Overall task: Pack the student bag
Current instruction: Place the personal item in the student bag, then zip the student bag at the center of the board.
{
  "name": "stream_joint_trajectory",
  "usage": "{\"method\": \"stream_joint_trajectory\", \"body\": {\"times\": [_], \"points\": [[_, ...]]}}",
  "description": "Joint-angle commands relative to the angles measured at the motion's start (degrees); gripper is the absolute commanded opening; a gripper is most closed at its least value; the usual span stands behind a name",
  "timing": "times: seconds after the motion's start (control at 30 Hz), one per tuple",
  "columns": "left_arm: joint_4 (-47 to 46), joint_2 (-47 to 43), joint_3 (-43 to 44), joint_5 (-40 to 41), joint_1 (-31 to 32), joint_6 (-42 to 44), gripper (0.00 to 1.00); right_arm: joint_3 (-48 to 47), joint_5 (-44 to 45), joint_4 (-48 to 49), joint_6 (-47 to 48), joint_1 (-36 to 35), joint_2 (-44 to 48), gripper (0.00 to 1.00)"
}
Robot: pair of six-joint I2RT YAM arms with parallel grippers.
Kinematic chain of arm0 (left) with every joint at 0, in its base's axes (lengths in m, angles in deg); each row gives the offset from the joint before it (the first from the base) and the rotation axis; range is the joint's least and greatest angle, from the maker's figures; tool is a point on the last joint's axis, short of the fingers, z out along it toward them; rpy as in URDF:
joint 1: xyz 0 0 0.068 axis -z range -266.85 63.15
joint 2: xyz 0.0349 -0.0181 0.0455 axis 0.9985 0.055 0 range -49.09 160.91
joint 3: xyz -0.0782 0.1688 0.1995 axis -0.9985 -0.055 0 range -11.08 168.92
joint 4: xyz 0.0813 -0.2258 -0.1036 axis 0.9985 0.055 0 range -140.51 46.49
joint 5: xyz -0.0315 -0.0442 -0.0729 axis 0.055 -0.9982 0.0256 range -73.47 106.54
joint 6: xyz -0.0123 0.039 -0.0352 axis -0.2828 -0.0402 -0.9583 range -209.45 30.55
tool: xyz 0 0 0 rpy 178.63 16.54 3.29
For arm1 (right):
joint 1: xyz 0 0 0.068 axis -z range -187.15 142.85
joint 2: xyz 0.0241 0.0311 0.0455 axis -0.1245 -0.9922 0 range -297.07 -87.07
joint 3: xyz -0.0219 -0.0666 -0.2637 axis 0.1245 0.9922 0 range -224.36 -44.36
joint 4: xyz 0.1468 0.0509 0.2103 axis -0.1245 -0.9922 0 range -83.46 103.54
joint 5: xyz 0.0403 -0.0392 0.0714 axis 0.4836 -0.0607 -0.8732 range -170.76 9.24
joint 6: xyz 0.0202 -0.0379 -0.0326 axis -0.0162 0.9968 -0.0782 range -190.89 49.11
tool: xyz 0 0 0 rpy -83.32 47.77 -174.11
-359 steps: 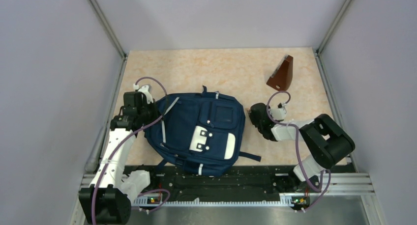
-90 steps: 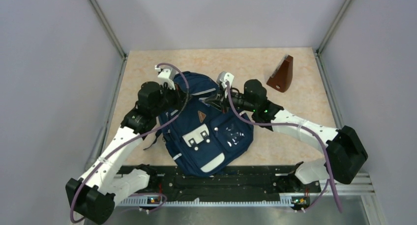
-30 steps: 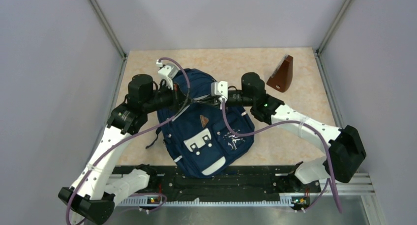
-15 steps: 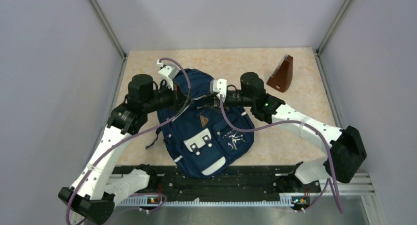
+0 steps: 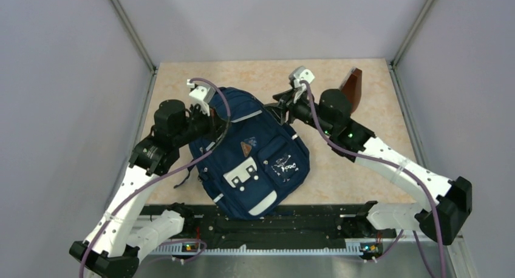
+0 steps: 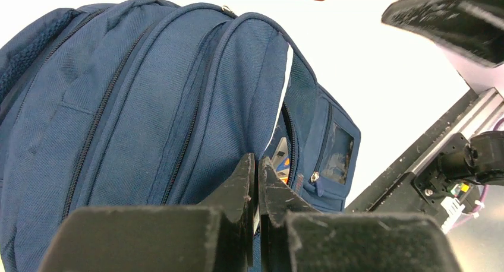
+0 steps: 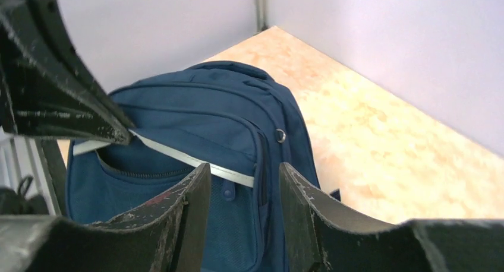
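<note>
Your right claw (image 5: 278, 105) has let go and pulled back to the far-right corner of the student bag (image 5: 255, 150), and its jaws now stand apart. Your left claw (image 5: 212, 125) stays pressed together at the bag's far-left edge. The bag lies mid-surface (image 5: 340, 181), front pockets up.

Right fingers (image 7: 181, 218) (parted) off student bag (image 5: 255, 150)

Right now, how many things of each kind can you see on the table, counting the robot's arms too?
Blue student bag: 1
Brown wedge: 1
Robot arms: 2, the left arm and the right arm
Total: 4
</note>
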Motion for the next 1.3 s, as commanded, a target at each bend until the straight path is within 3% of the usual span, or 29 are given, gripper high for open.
{"method": "stream_joint_trajectory", "body": {"times": [0.0,0.13,0.4,1.07,1.27], "points": [[-9.2,-2.3,-0.6,-1.7,0.5,0.4,0.0,3.3,11.4,2.8,-15.7,-0.2,2.9,0.44],[-9.4,-1.7,-1.5,-1.3,0.5,0.4,0.0,6.1,7.2,7.8,-20.6,-0.6,1.5,0.43],[-9.9,-1.9,-2.8,-0.7,0.5,0.4,0.0,2.6,6.1,6.0,-20.2,-2.9,-6.1,0.42],[-10.0,-1.5,-3.2,-1.9,0.5,0.4,0.0,-0.8,13.9,6.1,-19.5,-4.2,-13.0,0.41],[-10.2,-1.3,-3.2,-2.3,0.5,0.4,0.0,-3.0,16.8,3.8,-18.0,-4.8,-15.7,0.36]]}}
